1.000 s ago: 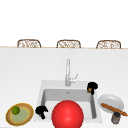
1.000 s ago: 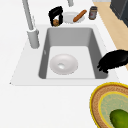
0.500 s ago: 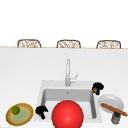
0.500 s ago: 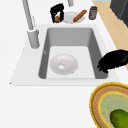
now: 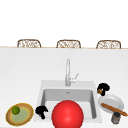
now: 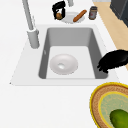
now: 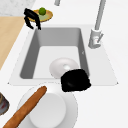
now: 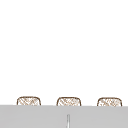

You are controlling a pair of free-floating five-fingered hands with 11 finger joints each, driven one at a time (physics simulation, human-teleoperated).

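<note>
At the far left of the counter sits a round woven plate with a yellow rim and a pale green centre (image 5: 20, 114), and a small green lime (image 5: 16, 110) rests in it, towards its left side. Just to the right of that plate the left hand (image 5: 41, 111) hangs over the front left corner of the grey rectangular sink (image 5: 48, 93); in the right side view its fingers (image 7: 32, 22) curl downward, loosely hooked, around nothing. A large glossy red ball (image 5: 67, 114) covers the front of the basin in the front view. In the left side view a shallow white round bowl (image 6: 63, 64) lies on the basin floor, upright, with nothing in it. A tall grey tap (image 5: 67, 72) stands at the middle of the back rim.

Right of the sink, the right hand (image 5: 103, 88) is at the back left edge of a white round plate (image 5: 112, 100). In the left side view its fingers (image 6: 59, 7) are curled round a small brown round object (image 6: 59, 15), which hangs between them just above the plate's near edge; what the object is cannot be told. A long brown baguette-like stick (image 5: 114, 109) lies slantwise across the plate, one end past its rim. Just beside the plate's front stands a small dark jar with a grey lid (image 5: 115, 118). Three wicker chair backs (image 5: 68, 44) line the counter's far side.
</note>
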